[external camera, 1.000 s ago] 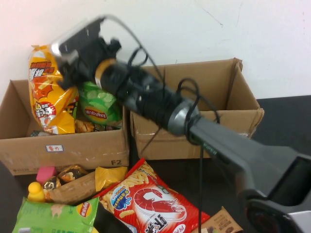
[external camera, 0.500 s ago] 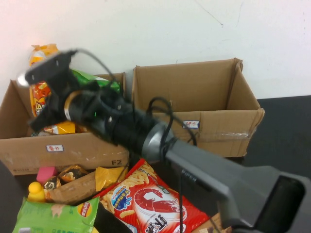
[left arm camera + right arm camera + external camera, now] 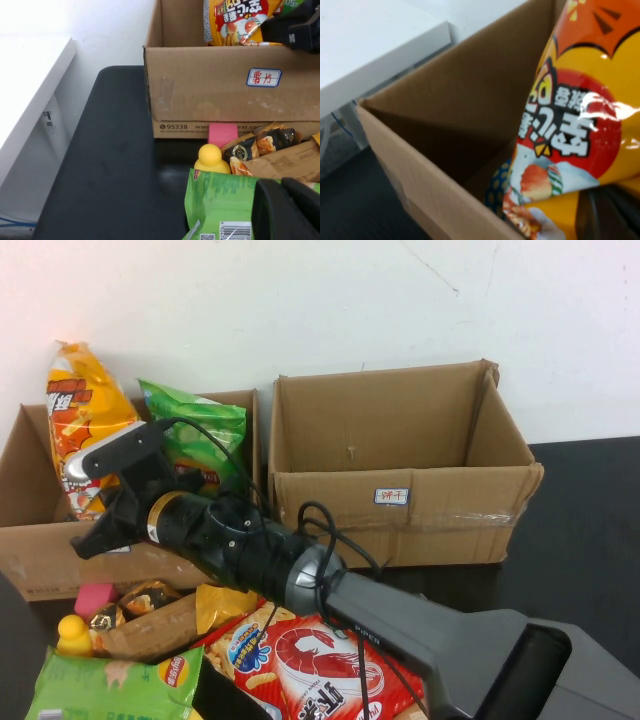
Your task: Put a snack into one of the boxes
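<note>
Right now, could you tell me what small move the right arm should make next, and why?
Probably lift the right pincer up and back from the left box: the orange snack bag stands inside it, and the pincer hangs at its front wall. The left pincer is held high in front of the loose snacks.

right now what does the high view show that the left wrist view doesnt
Only the high view shows the empty right-hand brown cardboard box, the red shrimp-chip bag, the green chip bag standing in the left box, and the right gripper reaching across, low at the left box's front wall.

Only the left wrist view shows the white ledge beside the black table and the left gripper held high.

Both show the left-hand labelled cardboard box, the orange-yellow snack bag, the pink block and the yellow rounded toy.
</note>
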You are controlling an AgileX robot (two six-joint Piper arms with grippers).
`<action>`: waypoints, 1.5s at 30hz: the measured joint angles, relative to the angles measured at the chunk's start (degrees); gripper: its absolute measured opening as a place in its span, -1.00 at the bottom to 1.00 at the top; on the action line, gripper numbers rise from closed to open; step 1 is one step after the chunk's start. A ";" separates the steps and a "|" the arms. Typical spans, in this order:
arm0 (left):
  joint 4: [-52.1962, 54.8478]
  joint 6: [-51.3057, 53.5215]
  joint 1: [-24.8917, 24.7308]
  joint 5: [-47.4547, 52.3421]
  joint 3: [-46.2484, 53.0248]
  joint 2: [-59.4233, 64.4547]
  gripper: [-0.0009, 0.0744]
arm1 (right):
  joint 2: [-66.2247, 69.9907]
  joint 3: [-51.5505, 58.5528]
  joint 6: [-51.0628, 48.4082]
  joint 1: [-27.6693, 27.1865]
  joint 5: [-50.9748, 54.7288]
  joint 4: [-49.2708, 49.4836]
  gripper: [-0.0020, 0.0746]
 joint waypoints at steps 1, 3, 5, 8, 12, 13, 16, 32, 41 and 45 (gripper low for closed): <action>0.00 0.00 0.00 0.00 0.00 0.00 -0.98 | 0.00 0.00 0.10 0.00 -0.16 0.00 -0.95; 0.00 0.00 0.00 0.00 0.00 0.00 -0.98 | -0.14 0.00 0.10 0.00 -0.05 0.10 -0.95; 0.00 0.00 0.00 0.00 0.00 0.00 -0.98 | -1.38 0.13 -0.48 0.00 1.77 0.10 -0.95; 0.00 0.00 0.00 0.00 0.00 0.00 -0.98 | -5.91 0.50 -2.88 0.00 8.14 -0.87 -0.95; 0.00 0.00 0.00 0.00 0.00 0.00 -0.98 | -14.66 0.51 -4.54 0.00 19.54 -4.59 -0.95; 0.00 0.00 0.00 0.00 0.00 0.00 -0.98 | -17.13 0.51 -5.00 0.00 22.45 -5.53 -0.95; 0.00 0.00 0.00 0.00 0.00 0.00 -0.98 | -22.78 0.15 -8.34 0.10 30.37 -6.77 -0.95; 0.00 0.00 0.00 0.00 0.00 0.00 -0.98 | -47.57 27.64 -11.94 4.65 34.81 -12.09 -0.95; 0.00 0.00 0.00 0.00 0.00 0.00 -0.98 | -71.71 59.67 2.47 4.65 21.85 -26.09 -0.95; 0.00 0.00 0.00 0.00 0.00 0.00 -0.98 | -80.83 70.39 2.14 5.13 18.75 -26.09 -0.95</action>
